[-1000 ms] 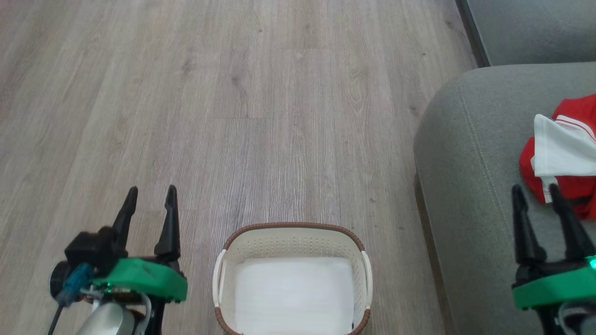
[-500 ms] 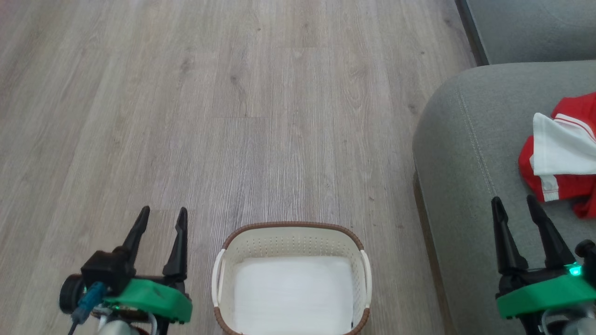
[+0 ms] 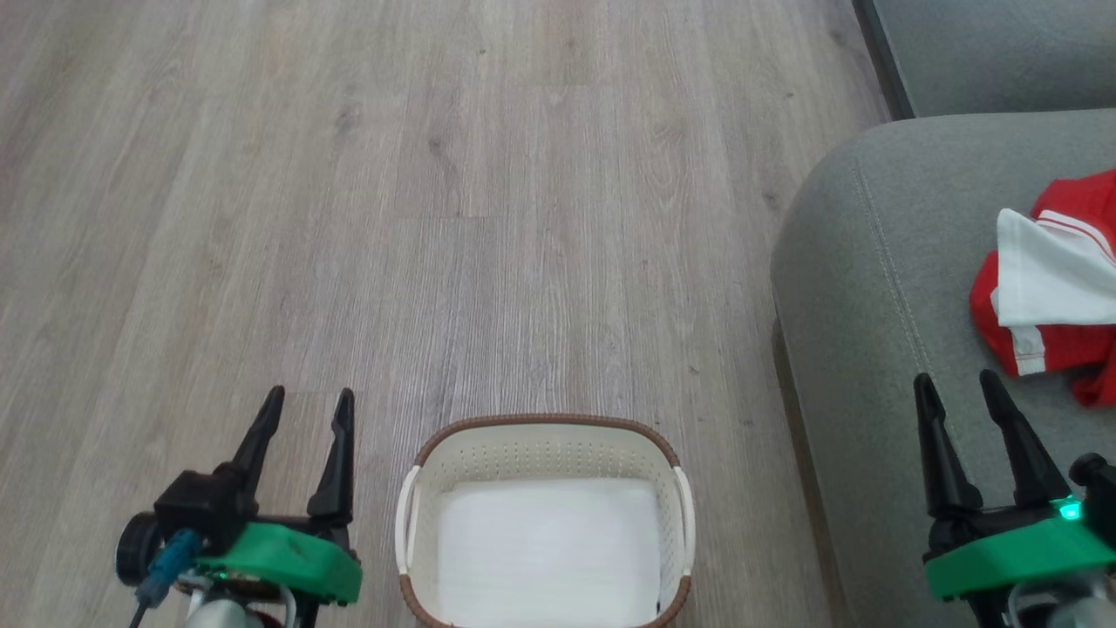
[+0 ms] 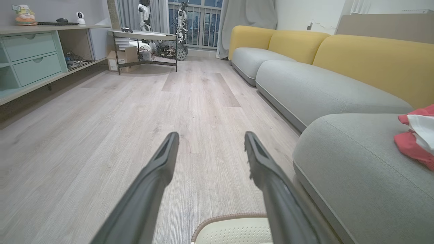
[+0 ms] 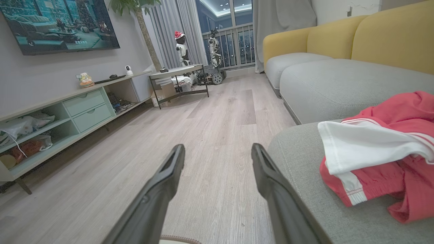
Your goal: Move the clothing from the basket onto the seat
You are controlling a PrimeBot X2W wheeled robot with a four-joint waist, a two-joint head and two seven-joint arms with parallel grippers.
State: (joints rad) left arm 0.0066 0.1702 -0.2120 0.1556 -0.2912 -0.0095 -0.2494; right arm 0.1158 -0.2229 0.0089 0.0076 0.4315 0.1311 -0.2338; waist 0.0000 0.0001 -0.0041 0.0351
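Clothing [image 3: 1059,296], red and white, lies on the seat [image 3: 872,288] just beyond the right gripper [image 3: 953,379], whose fingers stand apart. Left gripper [image 3: 309,394], fingers likewise spread, hovers over the wood floor [image 3: 436,218] beside the basket [image 3: 545,421], which holds a flat white sheet [image 3: 547,549].

A home living room: yellow-backed sofa [image 4: 339,88], wall television [image 5: 57,23], low media shelf [image 5: 84,105] (curtained balcony window [image 5: 234,40] beyond)

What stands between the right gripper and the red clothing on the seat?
Nothing visible does. The right gripper is open, and just bare cushion of the seat lies between its fingertips and the clothing, which rests on that seat.
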